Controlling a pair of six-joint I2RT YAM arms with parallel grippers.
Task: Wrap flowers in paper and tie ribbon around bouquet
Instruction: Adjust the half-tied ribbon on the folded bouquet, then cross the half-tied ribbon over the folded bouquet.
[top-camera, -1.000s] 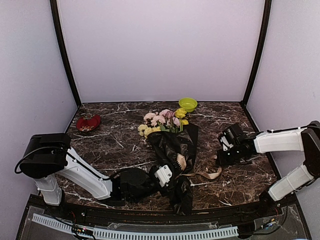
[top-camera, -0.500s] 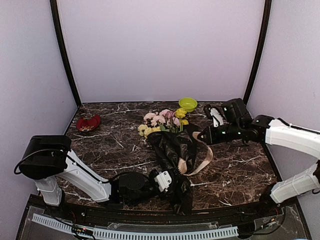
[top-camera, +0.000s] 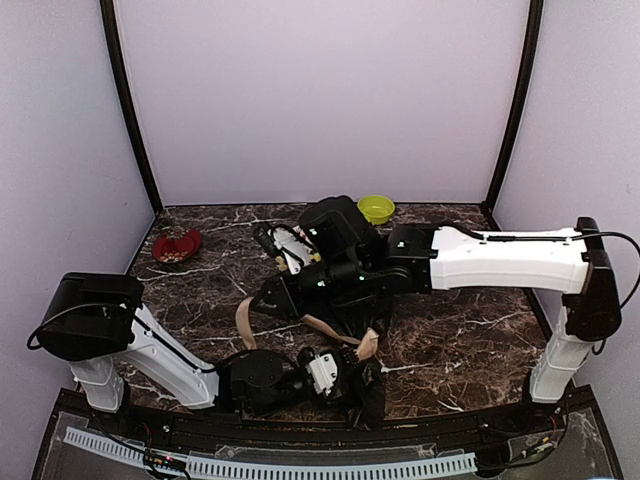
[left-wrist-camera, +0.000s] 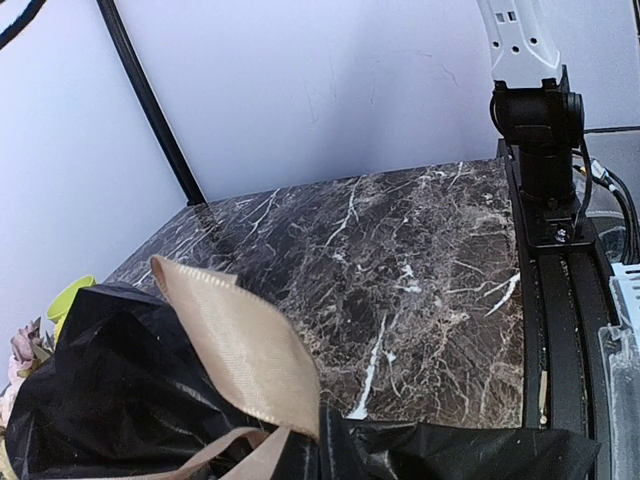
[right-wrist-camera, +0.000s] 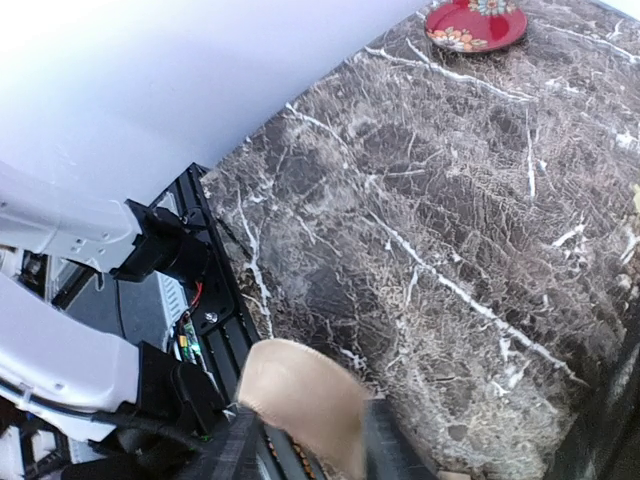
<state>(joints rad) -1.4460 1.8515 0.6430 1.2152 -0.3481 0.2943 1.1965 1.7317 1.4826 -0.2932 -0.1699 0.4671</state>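
Observation:
The bouquet lies mid-table in the top view, its black paper (top-camera: 365, 385) (left-wrist-camera: 110, 400) mostly covered by my right arm. Only a few pale flowers (left-wrist-camera: 18, 345) show, at the left wrist view's edge. The beige ribbon (top-camera: 243, 318) (left-wrist-camera: 235, 345) runs over the paper and loops out to the left. My right gripper (top-camera: 265, 298) (right-wrist-camera: 310, 450) reaches across the bouquet and is opening around the ribbon (right-wrist-camera: 300, 395) end, with blurred fingers on either side. My left gripper (top-camera: 340, 372) sits low at the bouquet's near end, pressed into the paper. Its fingers are hidden.
A red dish (top-camera: 177, 245) (right-wrist-camera: 475, 22) sits at the far left and a green bowl (top-camera: 376, 208) (left-wrist-camera: 68, 296) at the back centre. The right arm's base post (left-wrist-camera: 540, 120) stands at the near right edge. A black rail (right-wrist-camera: 215, 300) runs along the table's front.
My right arm has swung from the right side across the bouquet to its left, carrying the ribbon over the paper. My left gripper has stayed at the bouquet's near end.

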